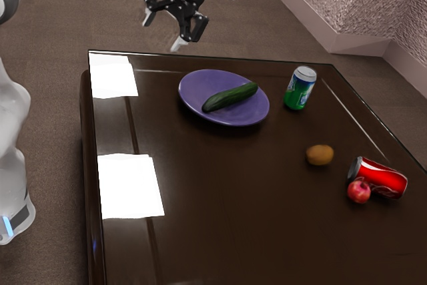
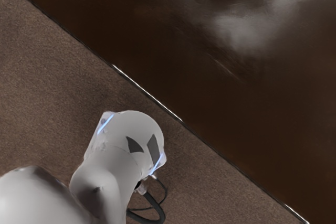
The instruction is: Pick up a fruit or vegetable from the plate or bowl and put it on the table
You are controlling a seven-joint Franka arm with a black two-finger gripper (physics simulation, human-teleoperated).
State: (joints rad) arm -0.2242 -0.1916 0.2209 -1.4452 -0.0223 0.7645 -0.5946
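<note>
Fingers (image 1: 177, 45): spread wide, empty, raised. Cucumber (image 1: 230, 97): one, lying on purple plate (image 1: 195, 87), far side of bench (image 1: 220, 211). To the exterior view's right: green soda can (image 1: 299, 91), upright, far; kiwi (image 1: 319, 155); red can (image 1: 383, 179), on its side; apple (image 1: 358, 191), just beside it.

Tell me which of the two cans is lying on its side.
The red can, right by the small red fruit; the green can stands upright near the purple plate.
</note>
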